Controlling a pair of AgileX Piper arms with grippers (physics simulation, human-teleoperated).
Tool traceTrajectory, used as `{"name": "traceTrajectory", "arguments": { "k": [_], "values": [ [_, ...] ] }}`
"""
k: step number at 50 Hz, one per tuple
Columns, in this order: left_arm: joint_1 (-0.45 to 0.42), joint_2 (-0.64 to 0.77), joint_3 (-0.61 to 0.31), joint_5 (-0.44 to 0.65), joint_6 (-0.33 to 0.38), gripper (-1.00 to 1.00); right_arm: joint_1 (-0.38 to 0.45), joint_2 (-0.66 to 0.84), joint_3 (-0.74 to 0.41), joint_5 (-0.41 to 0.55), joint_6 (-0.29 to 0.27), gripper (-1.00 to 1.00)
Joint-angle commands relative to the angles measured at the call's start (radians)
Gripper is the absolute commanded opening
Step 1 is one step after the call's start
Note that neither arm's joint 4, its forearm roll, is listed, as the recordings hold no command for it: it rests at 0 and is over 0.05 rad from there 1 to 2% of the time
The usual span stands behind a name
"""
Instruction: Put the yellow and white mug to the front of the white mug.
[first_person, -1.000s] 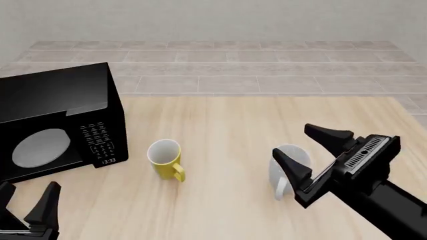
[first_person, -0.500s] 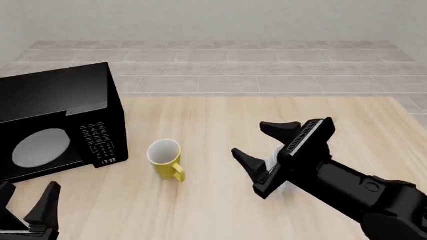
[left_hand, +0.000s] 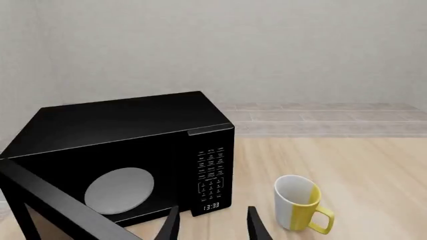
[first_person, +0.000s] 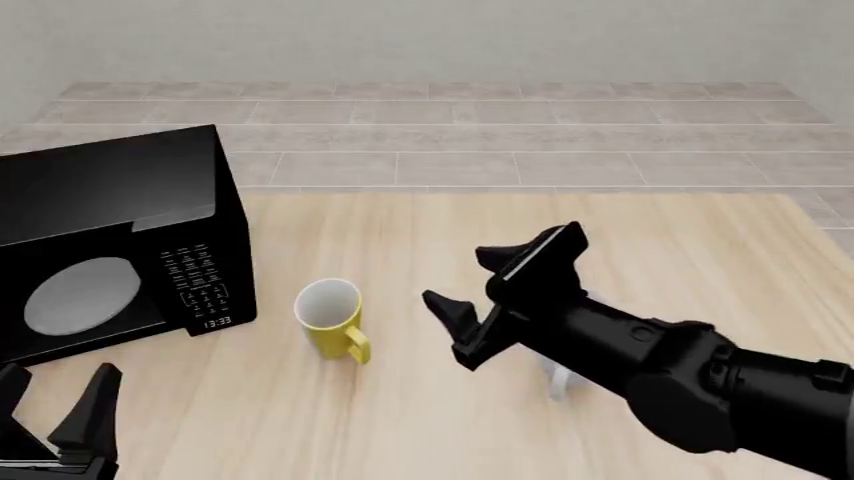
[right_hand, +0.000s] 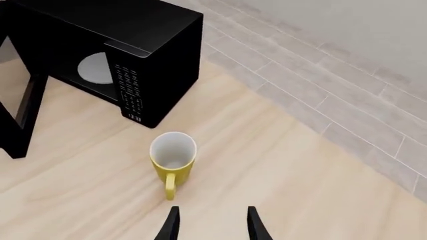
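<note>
The yellow and white mug (first_person: 330, 318) stands upright on the table, its handle toward the front. It also shows in the left wrist view (left_hand: 297, 202) and the right wrist view (right_hand: 172, 157). The white mug (first_person: 561, 383) is almost wholly hidden behind my right arm; only a bit of its handle shows. My right gripper (first_person: 461, 280) is open and empty, above the table just right of the yellow mug; its fingers (right_hand: 172, 226) point toward that mug. My left gripper (first_person: 56, 388) is open and empty at the front left corner.
A black microwave (first_person: 114, 245) stands at the table's left with its door swung open (right_hand: 17, 115); it also shows in the left wrist view (left_hand: 127, 160). The table's far edge (first_person: 534, 190) meets a tiled floor.
My right arm has swung left from over the white mug toward the yellow mug and now covers the white mug. The left arm and both mugs have not moved.
</note>
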Motion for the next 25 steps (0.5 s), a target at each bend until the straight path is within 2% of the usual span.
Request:
{"name": "traceTrajectory", "arguments": {
  "k": [1,10,17,25],
  "values": [
    [0.000,0.000,0.000,0.000,0.000,1.00,0.037,0.110,-0.055,-0.013,0.016,1.00],
    [0.000,0.000,0.000,0.000,0.000,1.00,0.068,0.179,-0.081,-0.038,0.030,1.00],
    [0.000,0.000,0.000,0.000,0.000,1.00,0.082,0.301,-0.134,-0.068,0.039,1.00],
    [0.000,0.000,0.000,0.000,0.000,1.00,0.090,0.348,-0.158,-0.081,0.044,1.00]
  ]
}}
